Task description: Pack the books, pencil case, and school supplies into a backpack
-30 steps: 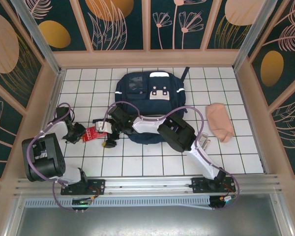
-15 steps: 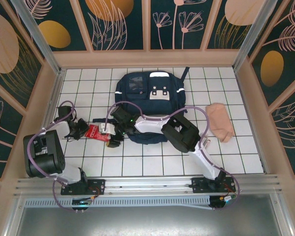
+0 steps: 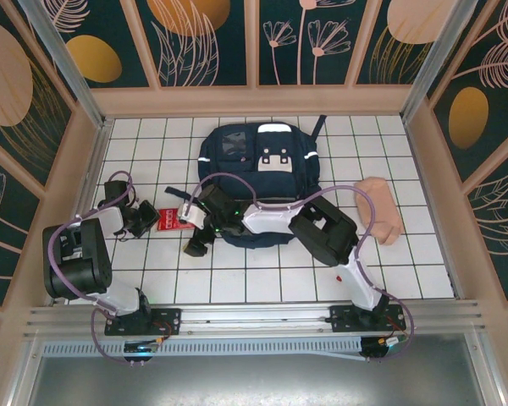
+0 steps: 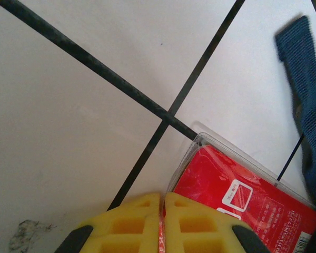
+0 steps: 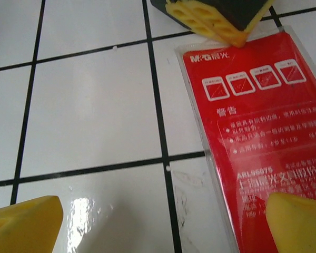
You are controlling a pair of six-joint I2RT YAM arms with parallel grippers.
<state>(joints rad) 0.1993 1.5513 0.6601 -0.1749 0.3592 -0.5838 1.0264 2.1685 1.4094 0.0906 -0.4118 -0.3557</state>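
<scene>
From above, we see our left gripper (image 3: 144, 222) meeting the red booklet (image 3: 168, 220), with the backpack (image 3: 262, 161) beyond. Our left wrist shows its pads clamped on the booklet's edge. Our right gripper (image 5: 160, 216) stands wide apart, with the booklet ahead by its right finger.

A white tiled table (image 3: 262, 279) with black grout lines is seen beneath the left gripper (image 4: 162, 211) and the right gripper (image 5: 160, 221). A dark smudge (image 4: 29, 234) is seen on the tile beside the left gripper. Faint grey scuffs (image 5: 181, 203) are noted between the right gripper's fingers. Dark teal wall panels (image 3: 203, 42) with gold and pink plant shapes are set well beyond both grippers, and an aluminium rail (image 3: 254, 315) well behind them.
</scene>
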